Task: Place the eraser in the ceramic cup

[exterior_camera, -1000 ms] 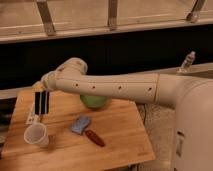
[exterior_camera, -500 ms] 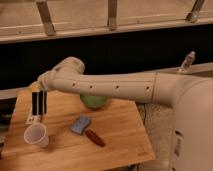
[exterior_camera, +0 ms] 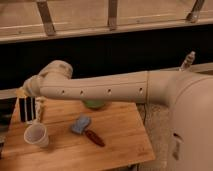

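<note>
Eraser hangs upright, long axis vertical, clamped in your gripper over the table's left side. The ceramic cup stands just below, slightly right: you'd shift right, then lower.

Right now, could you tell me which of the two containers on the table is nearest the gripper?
The white ceramic cup, just below the gripper holding the eraser; the green bowl sits farther back, half hidden by the arm.
</note>
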